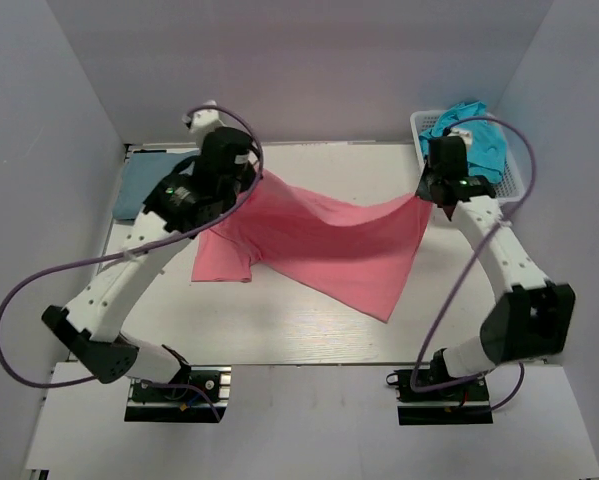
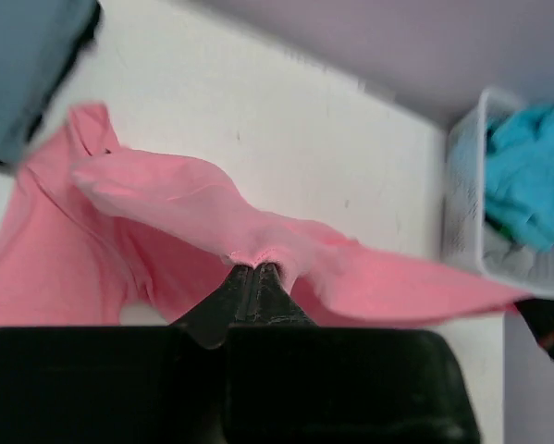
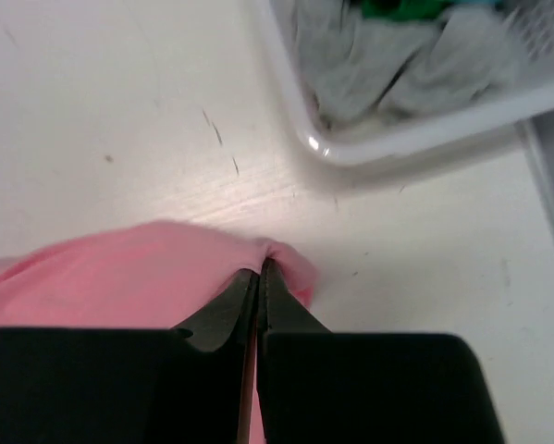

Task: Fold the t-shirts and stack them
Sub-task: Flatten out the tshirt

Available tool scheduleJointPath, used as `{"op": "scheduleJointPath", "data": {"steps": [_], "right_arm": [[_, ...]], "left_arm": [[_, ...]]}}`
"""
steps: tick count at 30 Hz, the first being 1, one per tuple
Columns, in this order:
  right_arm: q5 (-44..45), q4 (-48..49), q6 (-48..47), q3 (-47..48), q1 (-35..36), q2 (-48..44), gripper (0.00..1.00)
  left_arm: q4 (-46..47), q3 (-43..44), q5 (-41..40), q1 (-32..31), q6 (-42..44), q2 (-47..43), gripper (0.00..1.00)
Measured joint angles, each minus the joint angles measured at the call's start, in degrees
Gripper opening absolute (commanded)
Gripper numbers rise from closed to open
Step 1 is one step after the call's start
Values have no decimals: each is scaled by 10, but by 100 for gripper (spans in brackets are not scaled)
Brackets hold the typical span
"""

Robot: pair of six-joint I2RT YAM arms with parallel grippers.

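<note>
At the far left of the table [image 1: 279,325] a grey-blue shirt [image 1: 139,185] lies flat, partly beneath the left arm. Just right of it the left claw [image 2: 255,270] is squeezed tight, its two fingers pressed together on a small pinch of the pink shirt [image 1: 319,240], right at the cloth's upper edge. From that pinch the pink shirt runs to the right across the far half of the table, so its long axis lies left to right, strung between the two claws like washing on a line. Its top edge dips a little in the middle. The rest of the cloth falls away toward the near side. On the left a sleeve spreads on the table, near and slightly left of the left claw, while the lowest corner points to the near right, well toward the table's near edge. The right end of the cloth rises to the right claw [image 3: 260,270], which is also fully closed, its fingers nipping a small bunched fold of the pink edge; the cloth trails off to the left of these fingers and here hangs well above the tabletop. Just beyond and to the right of this claw stands a white basket [image 1: 520,172] at the far right corner, holding a teal shirt [image 1: 469,135] and a grey shirt [image 3: 387,65].
</note>
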Motion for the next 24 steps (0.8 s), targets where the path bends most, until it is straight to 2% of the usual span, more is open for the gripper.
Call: {"op": "scheduleJointPath", "data": {"steps": [3,7,13,17,24], "right_arm": [[9,-7,-40,33,-3,-75,0],[17,-11,-97,63,-6,-170,0],[19,-22,-170,123,-8,-254,0],[9,-34,-205,165,-8,-299,0],[-36,-68,-233,223,-7,-379,0]], "left_arm": [[-15,78,-63,0,16,-15,0],[-22,125,-127,0,47,-51,0],[7,156,-149,-1,115,-129,0],[51,170,-101,-3,163,-196,0],[79,248,41,-5,201,-272,0]]}}
